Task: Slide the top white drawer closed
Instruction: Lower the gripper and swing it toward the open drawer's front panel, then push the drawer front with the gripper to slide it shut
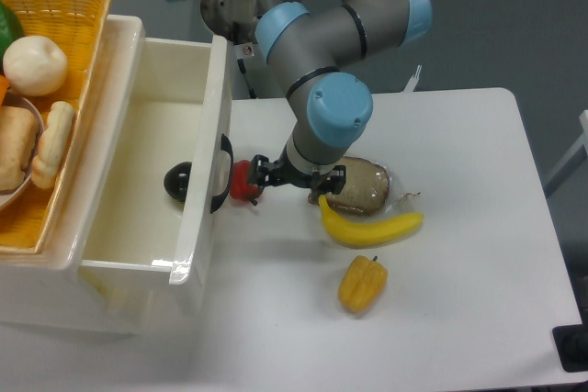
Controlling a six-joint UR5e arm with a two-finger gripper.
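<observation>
The top white drawer (207, 149) stands pulled out from the cabinet, open to the right, with a black curved handle (223, 173) on its front panel. A dark round object (177, 181) lies inside it. My gripper (285, 179) hangs low over the table just right of the handle, beside a small red pepper (243, 181) that lies against the drawer front. The fingers are small and stand wide open. They hold nothing that I can see.
A wrapped bread slice (358, 185), a banana (369, 225) and a yellow pepper (362, 284) lie on the white table (459, 254) right of the gripper. A wicker basket (46, 89) with food sits on top of the cabinet at the left.
</observation>
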